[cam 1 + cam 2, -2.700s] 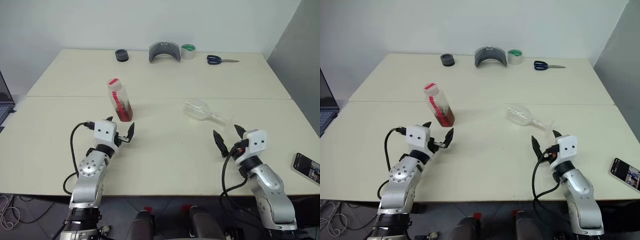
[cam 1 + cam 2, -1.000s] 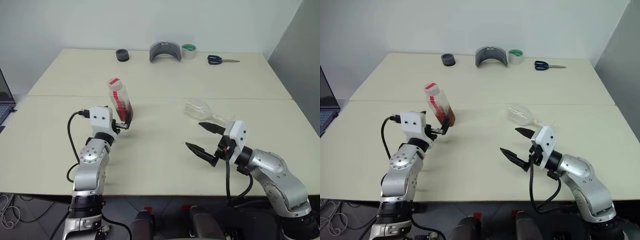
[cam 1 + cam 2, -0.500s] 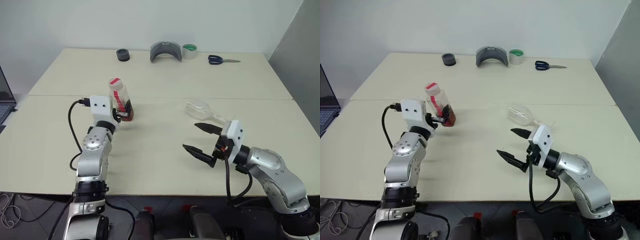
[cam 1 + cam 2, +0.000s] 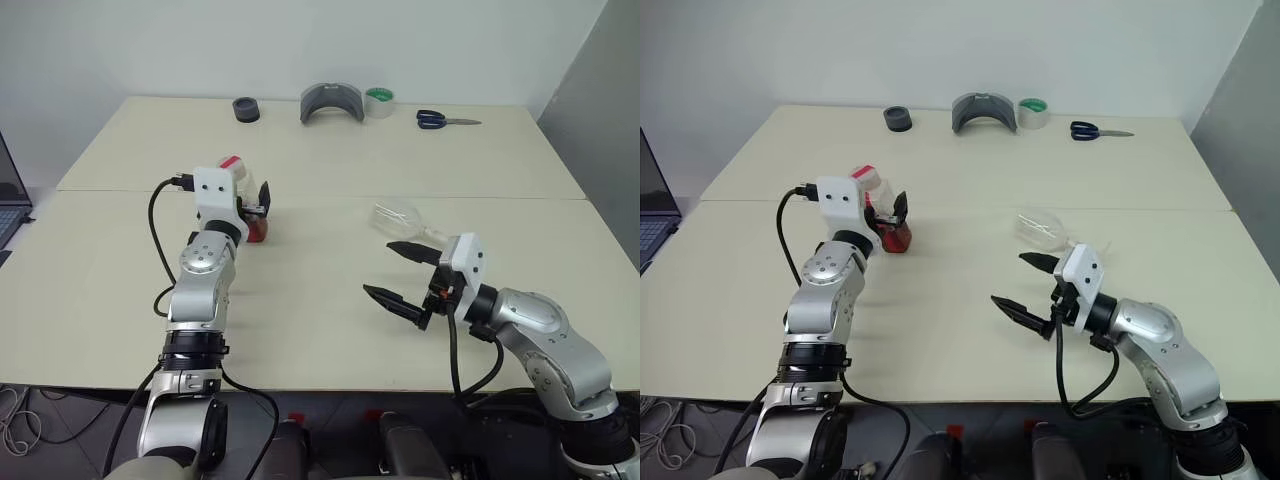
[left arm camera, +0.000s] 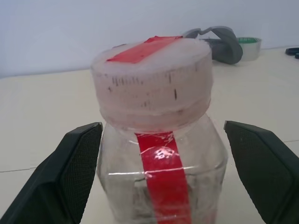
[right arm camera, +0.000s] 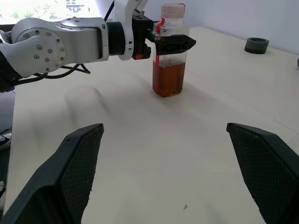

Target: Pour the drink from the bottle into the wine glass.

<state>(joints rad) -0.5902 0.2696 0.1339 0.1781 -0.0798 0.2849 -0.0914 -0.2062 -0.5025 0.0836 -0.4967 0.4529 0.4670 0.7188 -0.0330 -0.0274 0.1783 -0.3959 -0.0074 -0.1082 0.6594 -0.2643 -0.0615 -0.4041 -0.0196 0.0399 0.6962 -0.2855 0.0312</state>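
Left eye view, left to right: left gripper point(image 4: 252, 196) spread wide around upright bottle point(image 5: 156, 140), fingers apart from its sides; farther right, wine glass point(image 4: 398, 220) lying on its side on table point(image 4: 320, 290); right gripper point(image 4: 398, 275) wide, holding nothing.

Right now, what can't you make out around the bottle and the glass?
- Bottle: head views, the left pincer and its white housing hide the neck and side.
- Bottle base: left wrist view, cut off by the edge.
- Wine glass: lying clear on the table, foot behind the right pincer.
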